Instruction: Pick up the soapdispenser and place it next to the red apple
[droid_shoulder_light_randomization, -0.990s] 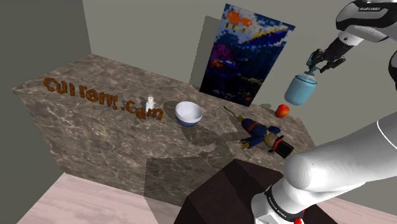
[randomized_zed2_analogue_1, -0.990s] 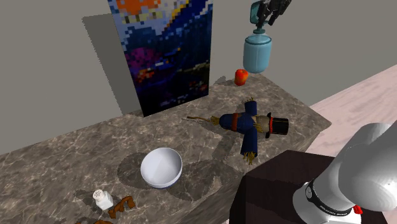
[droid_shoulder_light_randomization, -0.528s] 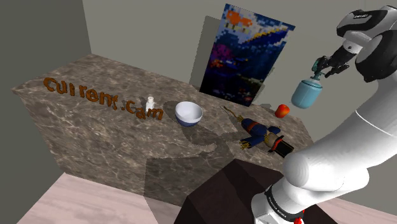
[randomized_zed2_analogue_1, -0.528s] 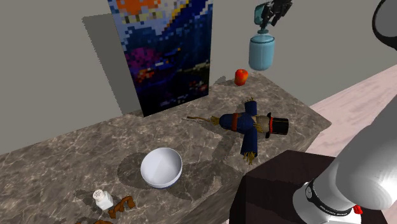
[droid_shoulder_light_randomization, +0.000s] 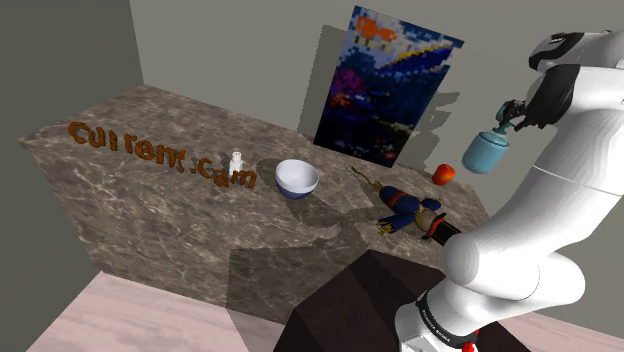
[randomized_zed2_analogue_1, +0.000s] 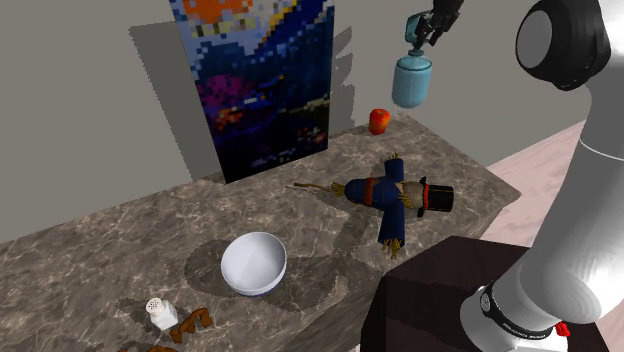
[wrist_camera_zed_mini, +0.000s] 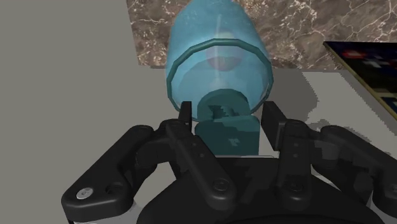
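Observation:
The soap dispenser (droid_shoulder_light_randomization: 485, 151) is a pale blue translucent bottle with a teal pump top. It hangs in the air, with my black gripper (droid_shoulder_light_randomization: 508, 110) shut on its pump head. In the second exterior view the soap dispenser (randomized_zed2_analogue_1: 411, 80) hangs above and a little to the right of the red apple (randomized_zed2_analogue_1: 379, 121), under my gripper (randomized_zed2_analogue_1: 424, 28). The red apple (droid_shoulder_light_randomization: 444, 174) rests at the far corner of the marble counter (droid_shoulder_light_randomization: 150, 210). In the wrist view the fingers clasp the pump of the soap dispenser (wrist_camera_zed_mini: 219, 60), and a reddish blur shows through its body.
A scarecrow doll (droid_shoulder_light_randomization: 408, 211) in blue with a black hat lies on the counter near the apple. A white bowl (droid_shoulder_light_randomization: 297, 178), a small shaker (droid_shoulder_light_randomization: 237, 160) and brown letters (droid_shoulder_light_randomization: 130, 148) lie further along. A pixelated picture (droid_shoulder_light_randomization: 390, 85) leans on the wall.
The arm has carried the soap dispenser toward the shoulder view's right and slightly down, a little further from the apple. The grip on the pump has stayed the same.

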